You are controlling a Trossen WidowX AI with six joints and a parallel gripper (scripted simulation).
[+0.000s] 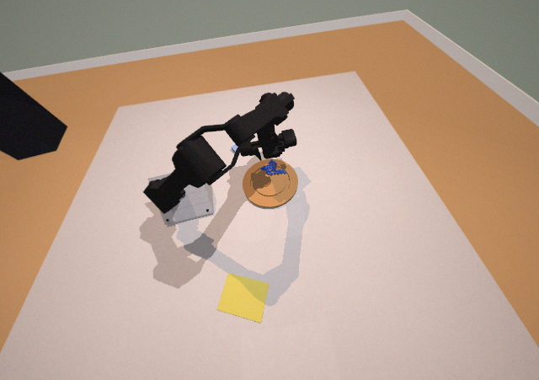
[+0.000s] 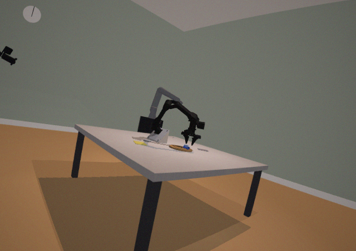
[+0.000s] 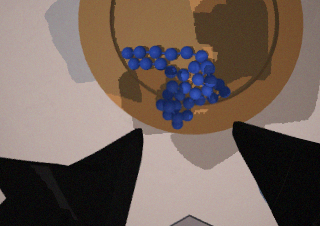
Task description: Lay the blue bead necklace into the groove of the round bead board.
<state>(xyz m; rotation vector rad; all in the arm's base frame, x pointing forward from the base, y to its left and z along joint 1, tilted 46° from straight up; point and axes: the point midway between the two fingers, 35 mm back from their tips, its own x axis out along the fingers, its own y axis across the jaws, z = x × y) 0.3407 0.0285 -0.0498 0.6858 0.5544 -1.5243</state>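
Note:
The round wooden bead board (image 1: 266, 201) (image 2: 174, 147) (image 3: 95, 36) lies flat on the table, with a thin circular groove. The blue bead necklace (image 1: 273, 168) (image 2: 186, 147) (image 3: 198, 79) lies bunched on one side of the board. In the wrist view a double row of beads stretches left inside the ring, and a clump lies across the groove and out onto the rim nearest the gripper. My gripper (image 2: 189, 144) (image 3: 188, 131) is open and empty, above the table beside the board's edge, with the clump just beyond its fingertips. In the top view the fingertips are mostly hidden.
A yellow square (image 1: 243, 297) (image 2: 139, 142) lies flat on the table, away from the board. A small light-blue item (image 1: 234, 148) shows partly behind the arm. The arm's grey base plate (image 1: 195, 208) stands left of the board in the top view.

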